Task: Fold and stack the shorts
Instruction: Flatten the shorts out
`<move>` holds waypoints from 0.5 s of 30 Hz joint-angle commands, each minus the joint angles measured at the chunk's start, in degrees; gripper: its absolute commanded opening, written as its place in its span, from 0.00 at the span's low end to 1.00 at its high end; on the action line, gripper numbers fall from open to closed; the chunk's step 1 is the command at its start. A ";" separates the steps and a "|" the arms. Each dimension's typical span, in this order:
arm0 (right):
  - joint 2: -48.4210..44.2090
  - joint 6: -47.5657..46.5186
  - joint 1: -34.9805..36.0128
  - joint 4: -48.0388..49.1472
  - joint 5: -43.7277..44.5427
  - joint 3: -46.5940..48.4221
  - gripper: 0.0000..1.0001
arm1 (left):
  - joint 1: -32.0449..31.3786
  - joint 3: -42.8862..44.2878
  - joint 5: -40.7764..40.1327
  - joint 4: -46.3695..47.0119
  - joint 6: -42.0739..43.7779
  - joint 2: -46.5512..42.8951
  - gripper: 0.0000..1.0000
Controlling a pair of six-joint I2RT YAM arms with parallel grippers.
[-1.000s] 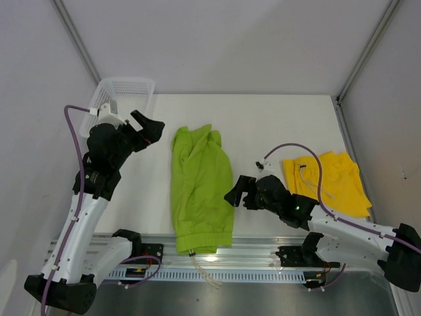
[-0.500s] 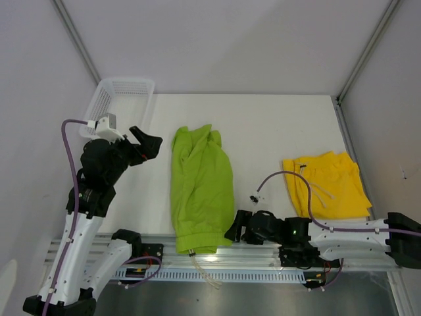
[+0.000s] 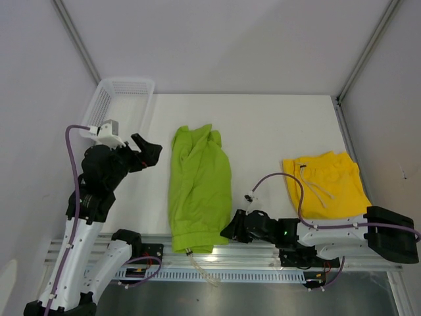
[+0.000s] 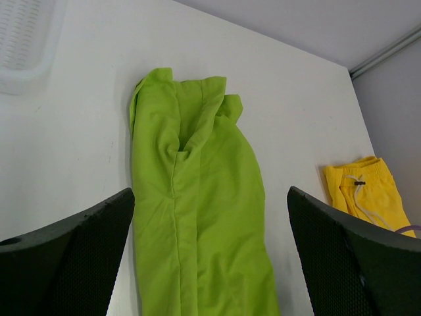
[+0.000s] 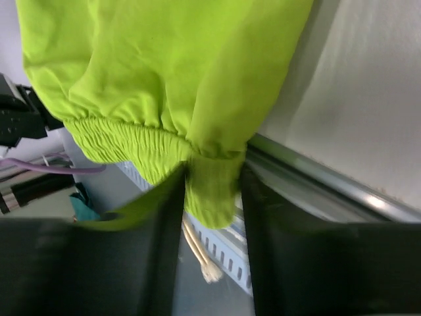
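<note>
**One corner pinched, the rest of the shorts free to slide**

Down at the near edge of the table, the right pincer (image 5: 212, 187) has its two fingers clenched on a corner of the green shorts' (image 3: 200, 184) waistband (image 5: 131, 141), where the cloth hangs over the metal rail (image 5: 316, 178). The bite looks small to me, just a tab of thick elastic filling the gap, so I think it could pop out once the arm lifts. Just below the fingers a pale drawstring (image 5: 200, 253) dangles off the edge. If it drags along the rail it might catch and jerk the cloth loose.

Beyond the pincer the green shorts stretch away across the table, long and narrow, with the legs bunched and overlapping at the far end. Nothing pins them down. Pulling from one corner would probably drag the whole garment askew or roll it, not fold it cleanly.

To the pincer's right and a little farther off, well apart from the green pair, lie the yellow shorts (image 3: 329, 184), rumpled and not yet stacked.

Far to its left the left pincer (image 4: 210, 191) hovers wide apart and grasps nothing, so it is no help. The white basket (image 3: 125, 80) sits behind it.
</note>
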 commanded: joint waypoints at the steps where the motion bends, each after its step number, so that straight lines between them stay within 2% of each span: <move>1: 1.48 -0.29 -1.90 7.73 -1.33 0.58 0.31 | -0.27 -1.39 1.74 -0.02 1.20 -0.73 0.99; 2: 1.57 -0.90 -2.52 7.22 -1.59 1.02 0.15 | -0.27 -1.66 3.57 0.06 1.38 -0.64 0.99; 4: 0.53 -3.01 -3.05 1.72 -0.11 4.09 0.01 | -0.27 -1.83 5.60 0.24 1.64 -0.47 0.99; 8: -2.12 -8.63 -4.01 -9.81 4.20 12.08 0.00 | -2.81 -3.59 9.39 1.91 3.83 -1.34 0.98; 10: -2.30 -12.22 -5.42 -13.86 5.26 17.42 0.00 | -7.63 -4.55 8.52 2.78 5.06 -1.87 0.98; 12: -1.25 -14.43 -8.65 -15.46 3.95 20.78 0.00 | -13.33 -5.52 6.50 3.84 5.42 -2.40 0.98; 14: 1.37 -17.07 -11.91 -17.65 1.58 25.95 0.00 | -16.34 -6.75 4.74 5.33 5.33 -3.63 0.98; 15: 2.61 -17.86 -13.93 -18.44 -1.91 27.72 0.00 | -18.96 -8.06 3.86 6.03 5.42 -4.15 0.98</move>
